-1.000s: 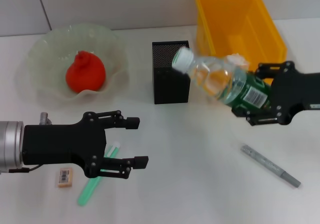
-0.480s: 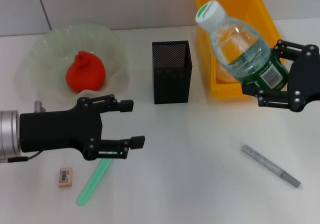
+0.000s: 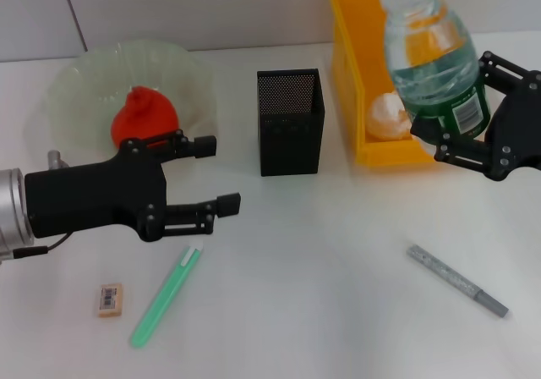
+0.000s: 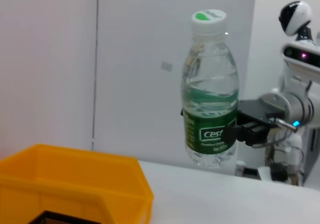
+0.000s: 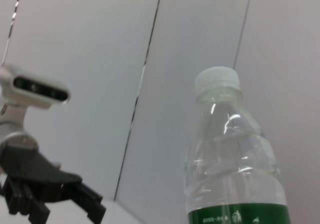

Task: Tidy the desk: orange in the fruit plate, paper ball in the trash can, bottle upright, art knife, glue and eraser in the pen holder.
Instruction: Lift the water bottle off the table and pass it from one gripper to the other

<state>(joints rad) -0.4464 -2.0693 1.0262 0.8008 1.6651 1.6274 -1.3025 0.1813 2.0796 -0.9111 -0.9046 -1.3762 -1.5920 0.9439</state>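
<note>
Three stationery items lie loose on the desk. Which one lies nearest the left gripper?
The green glue stick, just below the left gripper; the eraser and grey art knife lie farther.

The clear bottle, green-labelled with a white cap, is standing nearly upright in the air, clamped at its lower body. The orange is sitting in the translucent fruit plate. The paper ball is lying in the yellow trash can. The green glue and eraser are lying on the desk; the grey art knife is lying well apart. The black mesh pen holder is standing upright.
</note>
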